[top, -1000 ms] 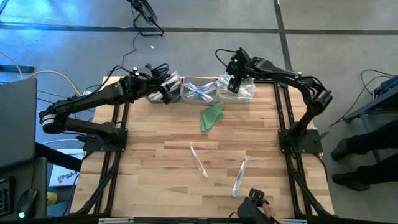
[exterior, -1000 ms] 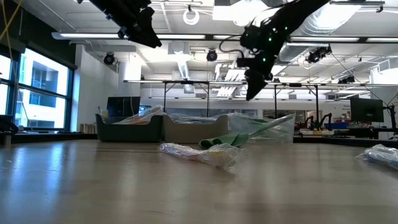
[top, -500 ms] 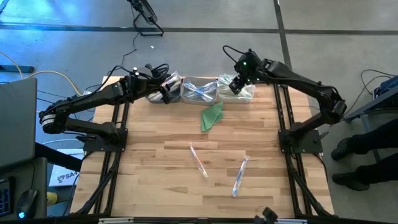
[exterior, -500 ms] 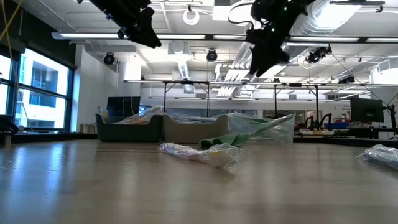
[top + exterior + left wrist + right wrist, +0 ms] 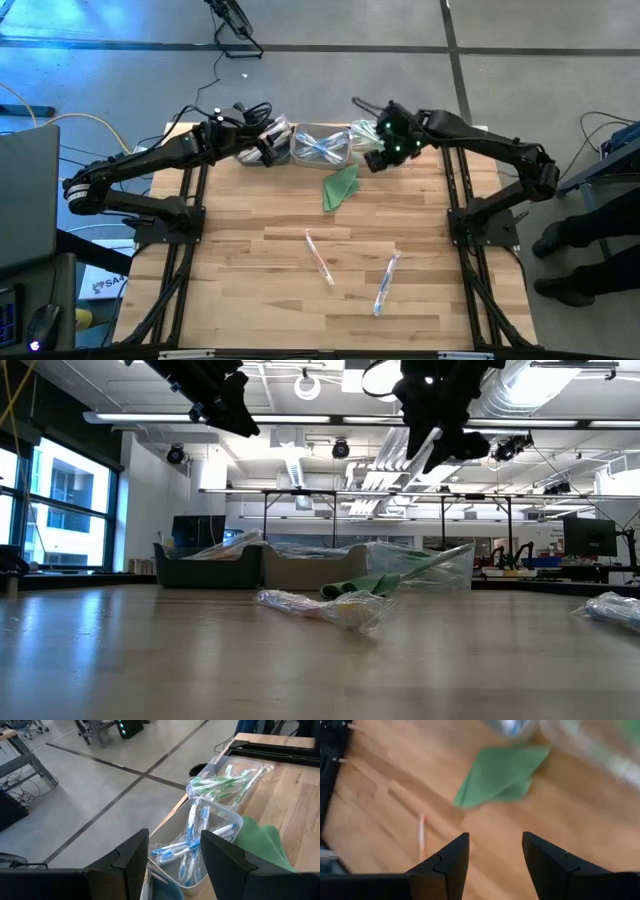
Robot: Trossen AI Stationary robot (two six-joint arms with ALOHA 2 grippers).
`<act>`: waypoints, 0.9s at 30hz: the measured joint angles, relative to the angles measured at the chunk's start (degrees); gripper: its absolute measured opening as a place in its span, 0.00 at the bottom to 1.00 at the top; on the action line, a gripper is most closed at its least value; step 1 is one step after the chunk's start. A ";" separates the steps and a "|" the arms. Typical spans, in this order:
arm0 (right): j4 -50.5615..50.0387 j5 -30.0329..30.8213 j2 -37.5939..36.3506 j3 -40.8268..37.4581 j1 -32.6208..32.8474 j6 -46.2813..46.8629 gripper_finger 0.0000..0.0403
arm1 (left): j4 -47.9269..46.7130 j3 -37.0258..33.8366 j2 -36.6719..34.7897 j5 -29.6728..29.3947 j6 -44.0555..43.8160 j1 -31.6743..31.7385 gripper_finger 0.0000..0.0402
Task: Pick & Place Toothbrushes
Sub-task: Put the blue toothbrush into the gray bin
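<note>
Two toothbrushes lie flat on the wooden table: a pink one and a blue one toward the near edge. More toothbrushes fill bins at the far edge, blue ones in the middle bin and green ones in the right bin. My right gripper hangs open and empty high above the table, between the right bin and a green cloth. My left gripper waits open above the left bin.
A folded green cloth lies flat just in front of the bins. The bins stand in a row along the far edge. Bare wood spreads around the two loose toothbrushes. Beyond the right edge are a person's legs.
My right gripper has risen and drawn away from over the right bin toward the table's near side, rolling its wrist and tipping further downward. It now looks down on the green cloth and the pink toothbrush. Nothing on the table has moved.
</note>
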 joint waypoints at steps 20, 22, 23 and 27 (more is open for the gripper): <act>-13.19 5.43 0.63 0.00 32.58 58.28 0.44 | -0.30 0.04 0.00 0.22 -0.02 0.00 0.44; -13.15 6.76 0.90 0.00 35.89 63.44 0.44 | -0.30 0.04 0.00 0.22 -0.02 0.00 0.44; -13.05 7.44 0.96 0.00 37.49 66.23 0.44 | -0.30 0.04 0.00 0.22 -0.04 0.00 0.44; -12.61 9.91 2.77 0.04 43.27 77.61 0.44 | -0.30 0.04 0.00 0.21 -0.04 0.00 0.44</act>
